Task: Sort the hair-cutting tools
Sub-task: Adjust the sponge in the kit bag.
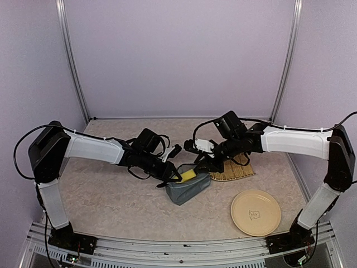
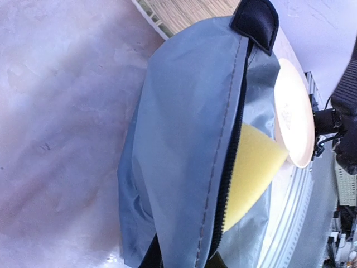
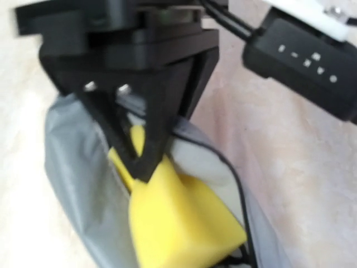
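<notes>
The grey-blue zip pouch (image 1: 191, 191) lies at the table's middle with its zip open. The yellow sponge (image 1: 188, 176) sticks out of the opening. It also shows in the left wrist view (image 2: 254, 167) and in the right wrist view (image 3: 178, 218). My left gripper (image 1: 174, 178) is shut on the pouch's edge (image 2: 178, 139), with the fabric pinched between its fingers (image 2: 150, 258). My right gripper (image 1: 196, 166) is right above the sponge and is part open. Its fingers are mostly hidden by the sponge. No scissors, comb, clipper or guard shows in any view.
A bamboo mat (image 1: 234, 172) lies right of the pouch under the right arm. A beige plate (image 1: 255, 213) sits at the front right. Both arms crowd over the pouch. Walls enclose the table at the back and sides.
</notes>
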### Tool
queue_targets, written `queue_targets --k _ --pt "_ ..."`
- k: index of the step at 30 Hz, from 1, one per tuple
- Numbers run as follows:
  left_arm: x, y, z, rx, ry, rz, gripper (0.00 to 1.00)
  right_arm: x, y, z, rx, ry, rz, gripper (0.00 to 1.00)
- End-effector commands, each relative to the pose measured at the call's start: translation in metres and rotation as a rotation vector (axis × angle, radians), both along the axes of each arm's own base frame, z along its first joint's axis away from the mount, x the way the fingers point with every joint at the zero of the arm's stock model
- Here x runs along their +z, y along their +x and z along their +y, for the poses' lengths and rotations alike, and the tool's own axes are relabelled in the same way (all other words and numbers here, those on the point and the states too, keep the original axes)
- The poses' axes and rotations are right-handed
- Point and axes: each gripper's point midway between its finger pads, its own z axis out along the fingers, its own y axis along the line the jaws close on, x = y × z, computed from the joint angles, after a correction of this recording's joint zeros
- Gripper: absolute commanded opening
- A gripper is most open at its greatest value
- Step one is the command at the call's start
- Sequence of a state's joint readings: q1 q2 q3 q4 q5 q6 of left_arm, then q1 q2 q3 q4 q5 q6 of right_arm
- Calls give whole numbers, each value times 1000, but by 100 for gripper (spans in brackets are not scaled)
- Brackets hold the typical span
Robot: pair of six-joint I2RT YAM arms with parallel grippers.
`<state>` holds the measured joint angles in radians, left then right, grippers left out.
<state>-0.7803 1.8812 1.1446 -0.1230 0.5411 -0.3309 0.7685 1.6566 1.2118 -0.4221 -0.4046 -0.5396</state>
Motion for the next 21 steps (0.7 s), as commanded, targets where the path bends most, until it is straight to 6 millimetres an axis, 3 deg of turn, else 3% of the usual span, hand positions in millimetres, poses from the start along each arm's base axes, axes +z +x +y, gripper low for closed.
queue_targets --k 1,6,10,14,17,21 --pt "4 -8 -16 -12 -92 83 10 -16 -15 -21 66 -60 -45 31" --pt "2 -16 -22 -27 -113 113 10 -31 -3 -25 59 -131 -91 32" --pt "1 -21 -25 -36 -107 128 10 -45 1 -31 75 -196 -106 39" --pt "-1 -21 -22 -17 -80 131 10 -52 -4 -36 116 -228 -113 49" --pt "-3 -20 -20 6 -70 135 10 -57 -8 -38 123 -233 -108 52" --pt "-3 -20 -21 13 -67 143 9 -78 -9 -43 116 -281 -98 54"
